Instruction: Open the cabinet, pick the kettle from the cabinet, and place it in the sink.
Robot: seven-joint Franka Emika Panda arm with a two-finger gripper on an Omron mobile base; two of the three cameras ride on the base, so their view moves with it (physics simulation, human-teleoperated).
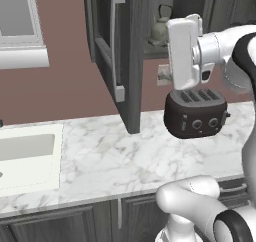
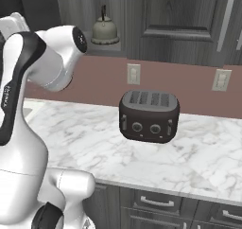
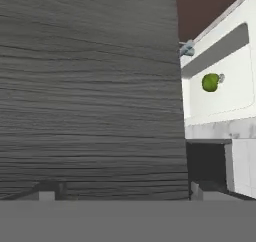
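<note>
Far to the left of the claw sits the white sink, set into the marble desk. It is well apart from the claw, so the kettle will have a long trip. In the hand view a small green round thing lies in the sink.

Next comes the cabinet door. It is swung open and sticks out over the desk, so the shelf inside can be reached. The door's wood fills the space right in front of the claw, so the claw is very close to it. I think the door step is done.

I cannot tell if the claw is open or closed, as just the 2 tips peek up.

The kettle sits upright on the cabinet shelf, right of the door, not yet grabbed.

Below it a dark toaster stands on the desk.
</note>
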